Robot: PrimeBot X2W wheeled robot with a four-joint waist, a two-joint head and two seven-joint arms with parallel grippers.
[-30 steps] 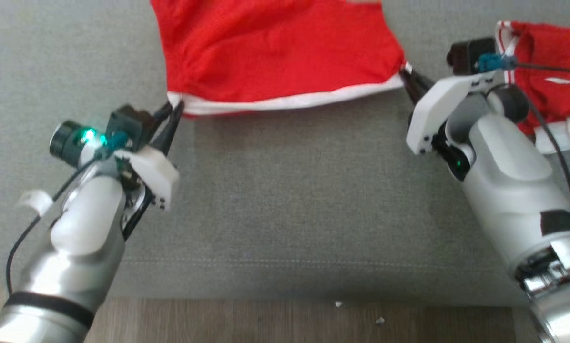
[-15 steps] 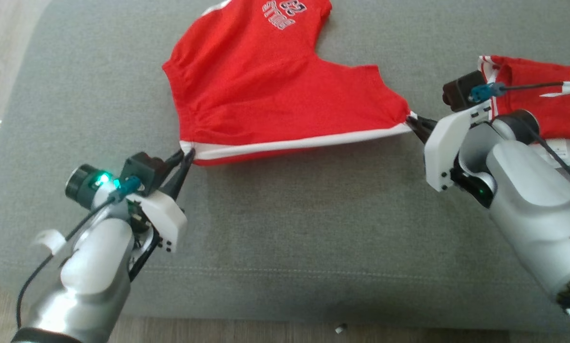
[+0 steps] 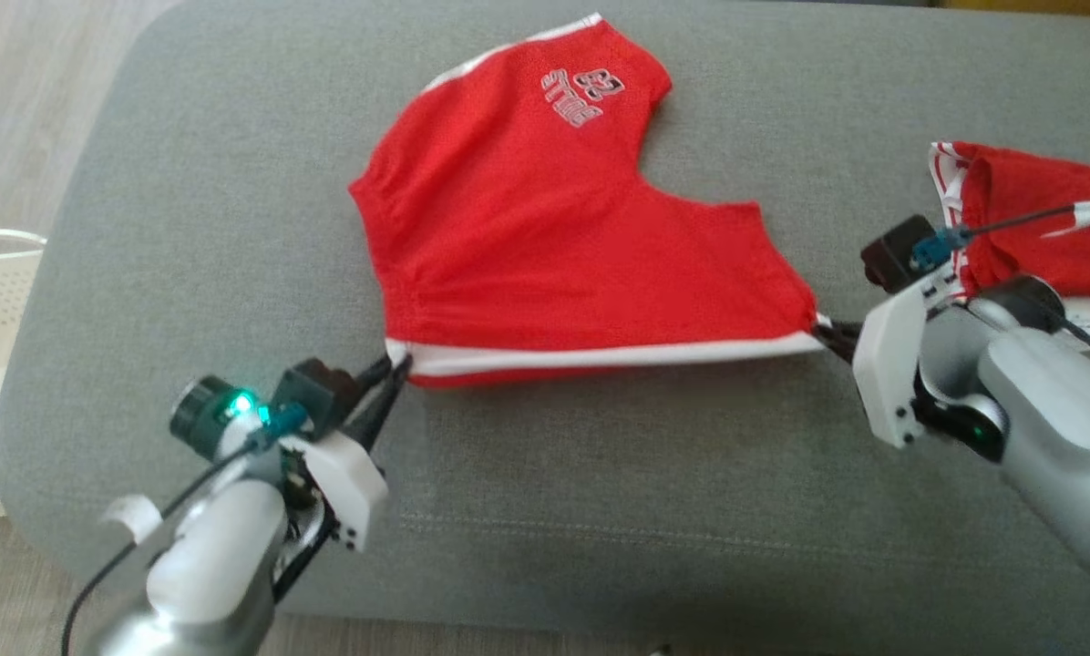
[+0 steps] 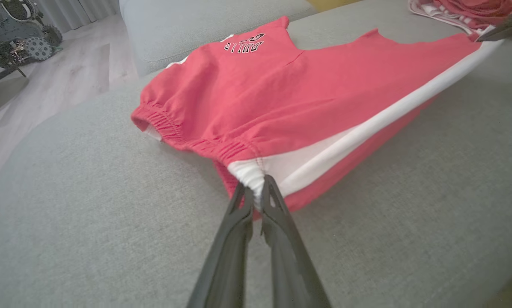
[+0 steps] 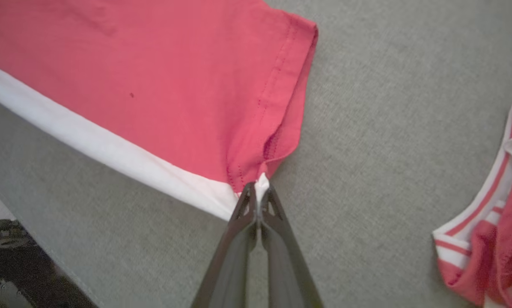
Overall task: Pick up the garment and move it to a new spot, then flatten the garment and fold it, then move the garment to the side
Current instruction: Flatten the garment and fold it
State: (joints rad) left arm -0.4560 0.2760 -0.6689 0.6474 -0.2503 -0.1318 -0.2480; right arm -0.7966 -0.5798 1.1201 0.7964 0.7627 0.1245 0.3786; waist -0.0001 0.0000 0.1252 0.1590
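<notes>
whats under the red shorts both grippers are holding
Grey cushion shows beneath the lifted white-striped edge of the red shorts, pinched by the left gripper and right gripper. Farther back the fabric lies on the cushion and hides anything beneath.

Grey cushion (image 3: 600,510) carries red shorts (image 3: 554,246); second red garment (image 3: 1019,182) lies near.
</notes>
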